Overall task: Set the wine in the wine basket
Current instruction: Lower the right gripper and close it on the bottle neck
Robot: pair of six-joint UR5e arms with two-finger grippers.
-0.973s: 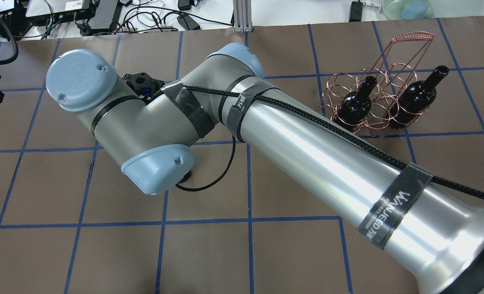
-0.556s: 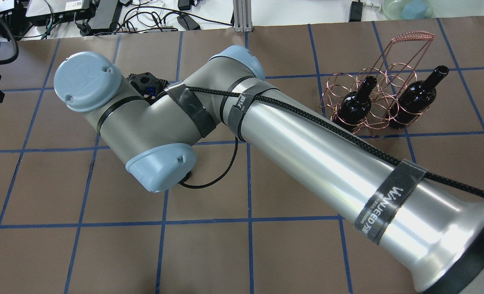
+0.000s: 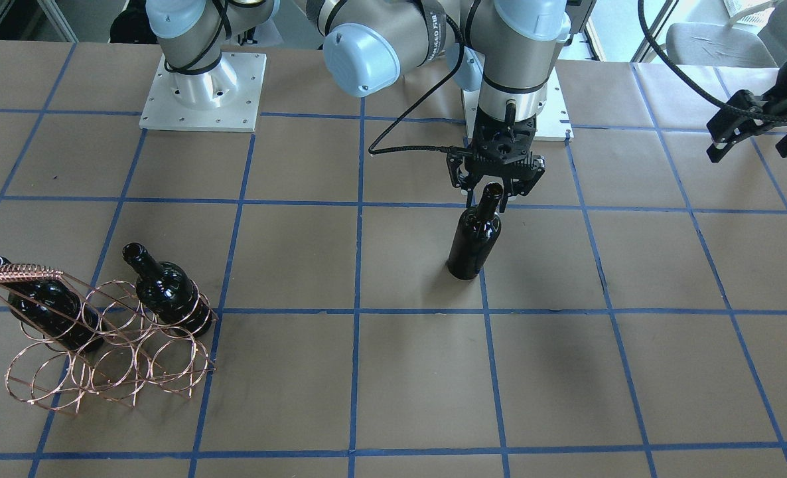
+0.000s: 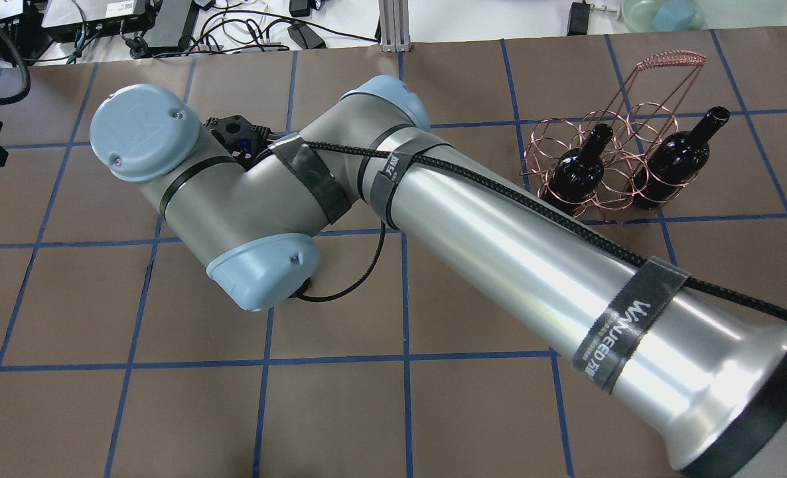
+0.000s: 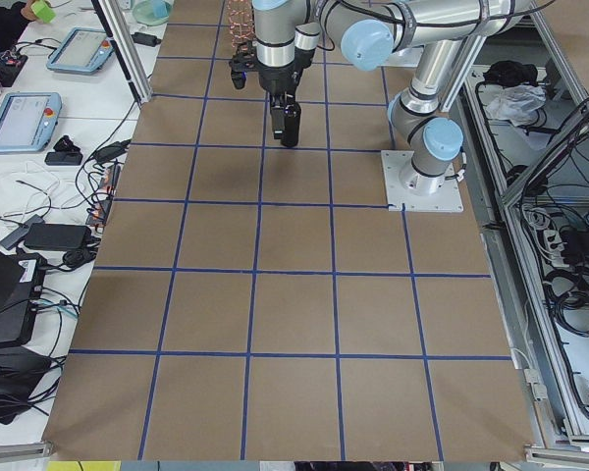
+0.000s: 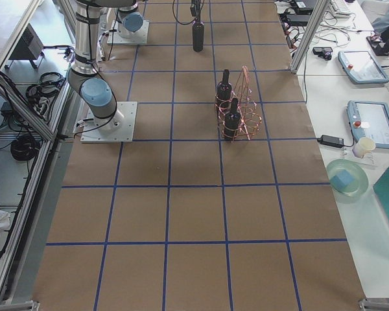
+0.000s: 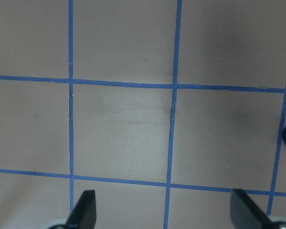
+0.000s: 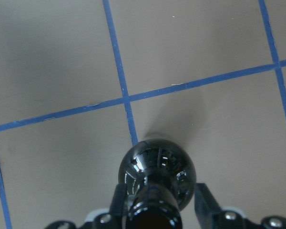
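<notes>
Right arm (image 4: pixel 500 245) shifted over wine (image 3: pixel 474 239); strap (image 4: pixel 626 332) reads WANJEED

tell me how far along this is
Done: the first bottle and second bottle sit in the wine basket. In hand: the right gripper straddles the third bottle at its neck; it stands upright on the table, and a gap beside one finger suggests no grip yet. Left: clamp, lift, carry it to a free ring. The left gripper hangs open.
</notes>
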